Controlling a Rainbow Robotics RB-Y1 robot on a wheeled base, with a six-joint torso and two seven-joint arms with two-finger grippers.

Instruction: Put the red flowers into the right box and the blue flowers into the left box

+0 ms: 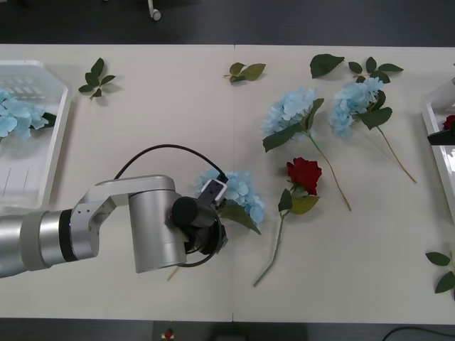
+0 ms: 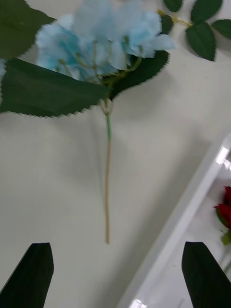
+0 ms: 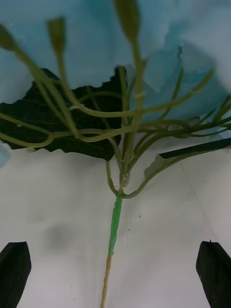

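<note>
You had four blue flowers in front view: one already in the left box [image 1: 50, 153] at the table's left edge [image 1: 15, 117], one under your left gripper [image 1: 202, 231] near the table's middle [image 1: 238, 188], and two side by side farther right [image 1: 290, 112] [image 1: 355, 103]. Red flowers numbered two: one lying on the table [image 1: 303, 174] just right of the left gripper, its stem running toward you, and one [image 1: 448, 122] in the right box [image 1: 435, 117] at the right edge. Your left gripper hung over the middle hydrangea's stem [image 3: 114, 231], fingers [image 3: 14, 269] spread wide and empty. Your right gripper [image 2: 115, 274] also stood spread, holding nothing, beside the right box's rim. Loose leaf sprigs [image 1: 96, 77] lay scattered along the far side; the left arm [image 1: 106, 227] covered part of the bloom beneath it.
</note>
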